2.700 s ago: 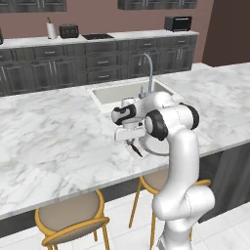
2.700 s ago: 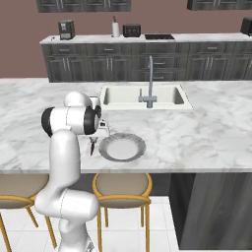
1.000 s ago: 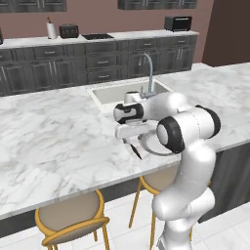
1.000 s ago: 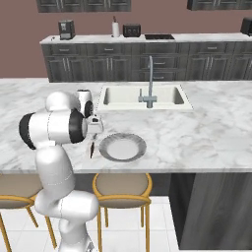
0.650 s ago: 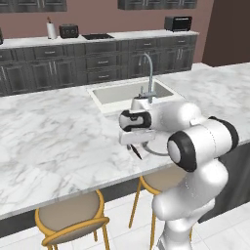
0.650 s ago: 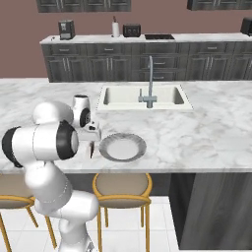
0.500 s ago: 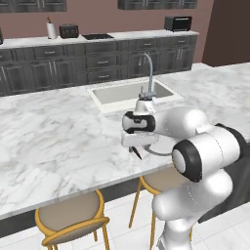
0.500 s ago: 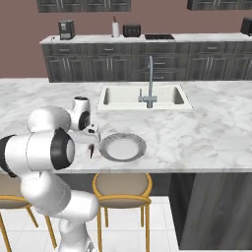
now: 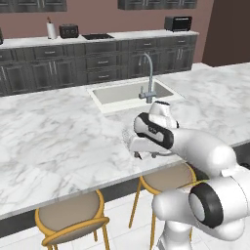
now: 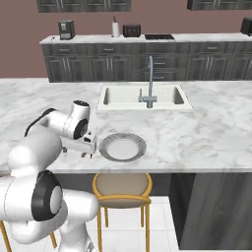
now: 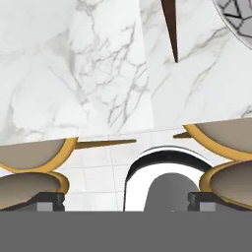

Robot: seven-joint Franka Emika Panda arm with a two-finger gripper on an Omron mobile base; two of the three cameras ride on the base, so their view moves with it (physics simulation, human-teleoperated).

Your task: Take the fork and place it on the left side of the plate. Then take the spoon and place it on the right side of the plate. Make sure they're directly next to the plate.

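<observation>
Hovering low at worktop [image 10: 206,142] edge left of plate [image 10: 122,147], fingers [image 10: 86,154] spread w/ nothing held; fork [image 11: 170,24] lies ahead, handle pointing back toward them.

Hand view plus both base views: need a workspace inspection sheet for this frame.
Surface: white marble island counter, gripper working at its near edge.
Job's things: plate flat and bare; fork lies on the marble, its brown handle close to the plate's rim with a gap between them.
Clutter: nothing seen.
Grippers: gripper low over the counter beside the plate, open, holding nothing.
Cables: nothing seen.
Surroundings: sink with faucet behind the plate; stool under the counter edge; toaster on the back counter.
</observation>
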